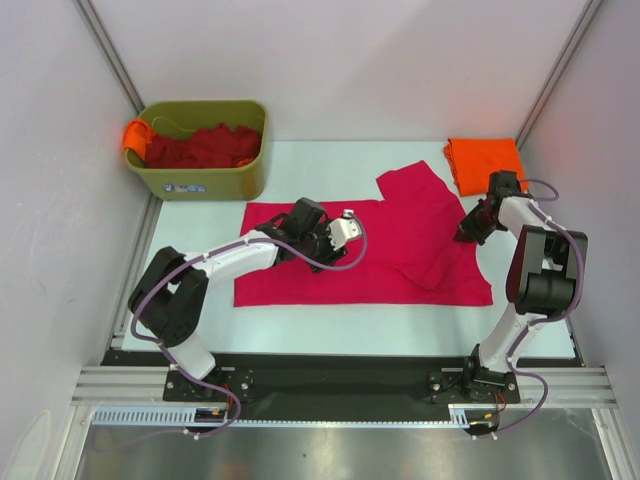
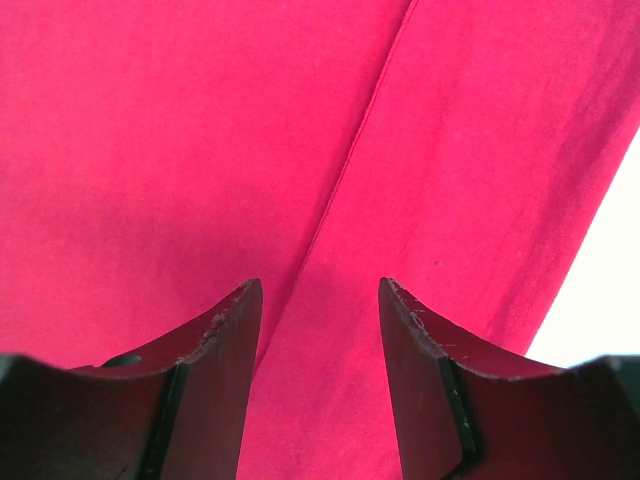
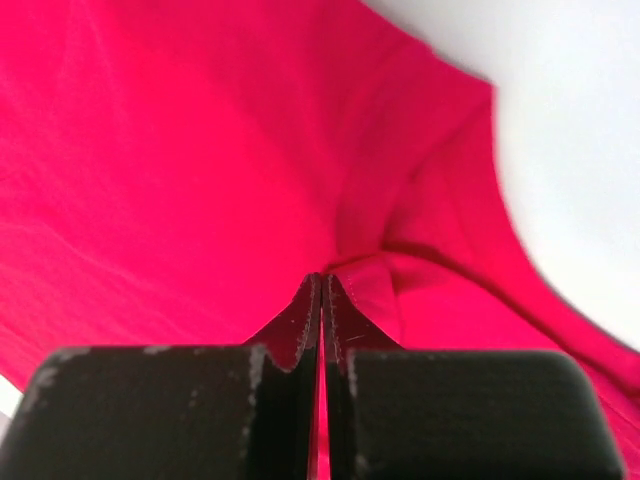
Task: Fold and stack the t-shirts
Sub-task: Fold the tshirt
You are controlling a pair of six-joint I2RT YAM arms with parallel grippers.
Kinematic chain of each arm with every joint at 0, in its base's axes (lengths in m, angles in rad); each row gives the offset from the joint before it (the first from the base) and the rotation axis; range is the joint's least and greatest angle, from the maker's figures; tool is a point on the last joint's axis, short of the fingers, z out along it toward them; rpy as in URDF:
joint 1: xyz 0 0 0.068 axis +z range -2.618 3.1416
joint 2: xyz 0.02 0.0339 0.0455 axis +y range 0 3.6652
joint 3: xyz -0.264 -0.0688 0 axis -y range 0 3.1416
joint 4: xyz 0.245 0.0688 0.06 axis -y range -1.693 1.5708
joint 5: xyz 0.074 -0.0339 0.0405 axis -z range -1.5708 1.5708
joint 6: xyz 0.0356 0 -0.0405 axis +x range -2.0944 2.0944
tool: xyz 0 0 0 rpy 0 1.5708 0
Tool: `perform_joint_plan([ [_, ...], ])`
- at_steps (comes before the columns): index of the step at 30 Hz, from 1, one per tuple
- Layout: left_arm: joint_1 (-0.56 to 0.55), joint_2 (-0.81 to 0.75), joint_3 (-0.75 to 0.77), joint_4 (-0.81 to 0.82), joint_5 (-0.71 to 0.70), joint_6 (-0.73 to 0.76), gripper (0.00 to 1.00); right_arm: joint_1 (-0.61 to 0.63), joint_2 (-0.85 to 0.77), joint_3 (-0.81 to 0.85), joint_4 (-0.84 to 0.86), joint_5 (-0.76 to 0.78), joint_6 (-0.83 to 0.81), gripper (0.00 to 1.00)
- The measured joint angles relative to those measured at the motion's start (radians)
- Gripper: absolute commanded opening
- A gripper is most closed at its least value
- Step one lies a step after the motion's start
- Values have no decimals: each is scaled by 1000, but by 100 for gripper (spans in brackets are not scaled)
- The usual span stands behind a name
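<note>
Presently: pink tee point(image 1: 400, 255) lengthwise across desk point(image 1: 330, 335); right fingers point(image 3: 300, 320) pinching its right edge, left fingers point(image 2: 225, 330) apart over mid-cloth.

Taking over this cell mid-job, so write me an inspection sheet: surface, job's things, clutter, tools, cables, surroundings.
Surface: pale table, its middle covered by cloth.
Job's things: crimson-pink t-shirt spread flat in the middle, with one part folded over near its right side. Folded orange t-shirt at the far right. Dark red t-shirts heaped in the olive-green bin, with an orange cloth draped over its left rim.
Clutter: the bin at the far left; nothing else seen.
Tools: left tool open over the crimson-pink t-shirt, holding nothing. Right tool shut on a fold at that shirt's right edge.
Cables: purple cables looped along both arms.
Surroundings: white walls with metal frame posts.
</note>
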Motion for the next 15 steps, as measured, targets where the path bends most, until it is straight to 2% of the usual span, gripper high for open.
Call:
perform_joint_plan([
  [8,2,0,-7,3,-10,4,56,31,82,73,-5,7,66,7],
  [10,3,0,-7,3,-11,4,56,37,98,96,-5,7,84,16],
  [11,3,0,-7,4,-13,4,56,40,108,111,-6,7,92,25],
  [12,3,0,-7,4,-13,5,56,45,119,127,-5,6,100,41],
  [15,4,0,-7,3,-14,5,56,57,147,179,-13,4,107,58],
])
